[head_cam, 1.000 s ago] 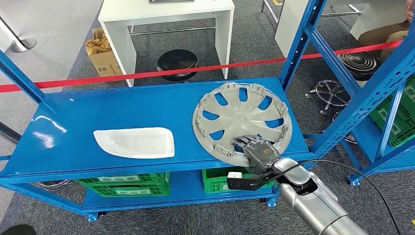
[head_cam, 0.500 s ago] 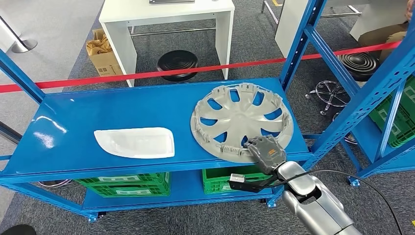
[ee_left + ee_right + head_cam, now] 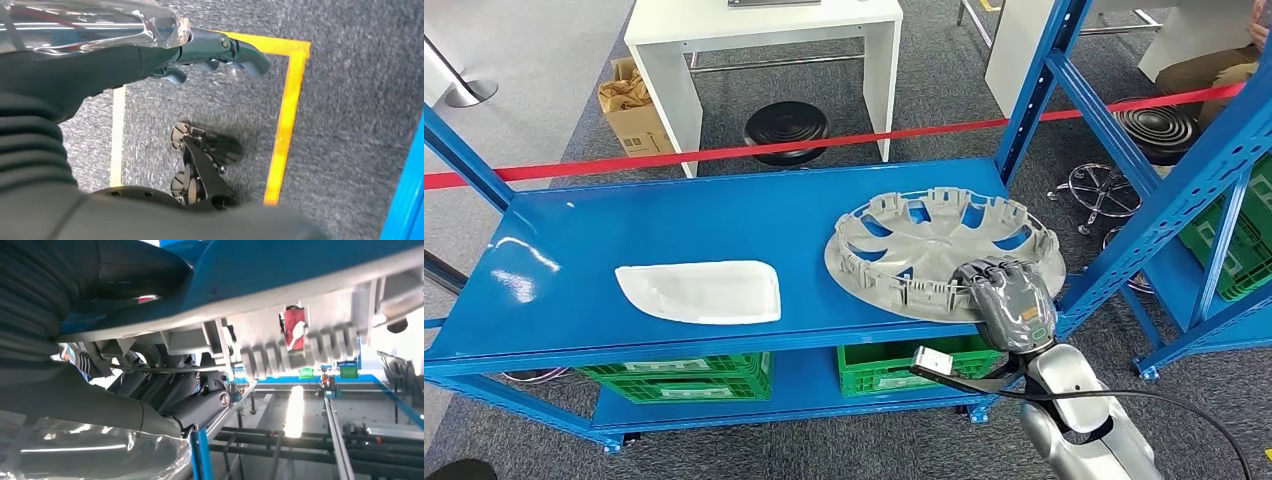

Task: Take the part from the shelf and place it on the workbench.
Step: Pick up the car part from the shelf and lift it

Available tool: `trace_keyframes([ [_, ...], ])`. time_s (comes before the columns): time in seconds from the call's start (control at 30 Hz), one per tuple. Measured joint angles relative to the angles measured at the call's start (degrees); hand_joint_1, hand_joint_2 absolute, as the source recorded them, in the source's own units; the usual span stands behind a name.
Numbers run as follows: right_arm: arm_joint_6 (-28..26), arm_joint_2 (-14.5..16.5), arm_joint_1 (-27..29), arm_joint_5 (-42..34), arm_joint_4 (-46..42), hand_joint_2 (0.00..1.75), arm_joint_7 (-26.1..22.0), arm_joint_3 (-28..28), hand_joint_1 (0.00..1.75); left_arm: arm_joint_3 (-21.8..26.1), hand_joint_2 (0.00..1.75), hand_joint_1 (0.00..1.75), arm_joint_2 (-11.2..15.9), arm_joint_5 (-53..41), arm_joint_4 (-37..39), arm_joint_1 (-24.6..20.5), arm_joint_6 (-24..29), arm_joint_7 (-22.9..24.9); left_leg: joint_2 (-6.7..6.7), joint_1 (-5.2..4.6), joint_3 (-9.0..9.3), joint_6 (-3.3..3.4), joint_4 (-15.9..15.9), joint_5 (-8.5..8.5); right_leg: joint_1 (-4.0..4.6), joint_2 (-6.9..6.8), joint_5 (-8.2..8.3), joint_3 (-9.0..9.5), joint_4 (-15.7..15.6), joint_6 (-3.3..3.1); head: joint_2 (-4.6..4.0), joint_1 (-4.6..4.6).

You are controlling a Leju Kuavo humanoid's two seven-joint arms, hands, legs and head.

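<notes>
The setting is a blue steel shelf (image 3: 674,225) on grey carpet, with a red barrier tape (image 3: 824,143) behind it and a white table (image 3: 764,30) beyond that. The top deck of the shelf carries two items: a white moulded panel (image 3: 699,291), well apart from my working hand, and the part to be moved, a grey wheel cover (image 3: 944,255).

My right hand (image 3: 1009,300) grips the wheel cover at its near rim. The fingers curl over the rim from above, and the right wrist view shows the thumb (image 3: 200,407) under the ribbed edge of the wheel cover (image 3: 300,352). The grasp therefore looks like a clamp on the rim, not a mere touch.

Key relation: the disc extends away from my right hand, forward and across toward my left. It is tilted, with the gripped edge raised over the front lip of the shelf and the far edge apparently resting on the deck. Almost all of its mass lies beyond my fingers, so I judge that it will lever downward against the grip as it clears the shelf.

My left hand (image 3: 210,55) hangs over the floor, holding nothing, fingers loosely curled. It is well apart from the part; the right hand is the nearer one.
</notes>
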Motion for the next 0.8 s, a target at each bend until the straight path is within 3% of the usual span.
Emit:
trace_keyframes([
  [0.17,1.31,2.26,1.04,-11.41,-0.38,1.75,-4.81,-1.77,1.75,0.42,1.75,0.0,0.0,-0.44,0.0,-0.15,0.22,0.77,0.0,0.0,0.02,0.0,0.0,0.0,0.01,0.01,0.0,0.01,0.0,0.0,0.0,-0.01],
  [0.27,4.15,4.02,1.48,-27.24,-0.37,1.75,-11.65,-3.23,1.75,0.43,1.75,0.0,-0.02,-1.22,0.0,-0.15,0.36,0.84,0.01,0.01,0.01,0.0,0.0,0.0,0.02,0.01,0.0,0.0,0.0,0.0,0.0,0.0],
  [0.47,15.88,8.55,-0.55,-55.93,-0.36,1.75,-22.77,-7.34,1.75,0.42,1.75,0.0,-0.02,-1.98,0.0,-0.21,-1.27,1.75,0.01,0.01,-0.01,-0.01,-0.01,0.01,0.02,0.0,0.0,0.0,0.01,0.0,0.0,0.0],
  [0.63,20.51,12.57,-3.55,-68.19,-0.57,1.75,-27.17,-9.55,1.75,0.43,1.75,0.0,-0.02,-2.11,0.0,-0.42,-1.56,1.74,0.01,0.01,0.05,-0.02,-0.01,0.02,0.01,0.0,0.0,0.02,0.01,0.0,0.0,-0.01],
  [0.8,23.79,15.18,-4.58,-75.27,-3.42,1.75,-29.08,-9.85,1.75,0.54,1.75,0.0,-0.02,-2.02,0.0,-0.49,-1.78,1.67,0.01,0.01,0.06,-0.02,-0.01,0.03,0.01,0.0,0.0,0.01,0.01,0.0,0.0,-0.01],
])
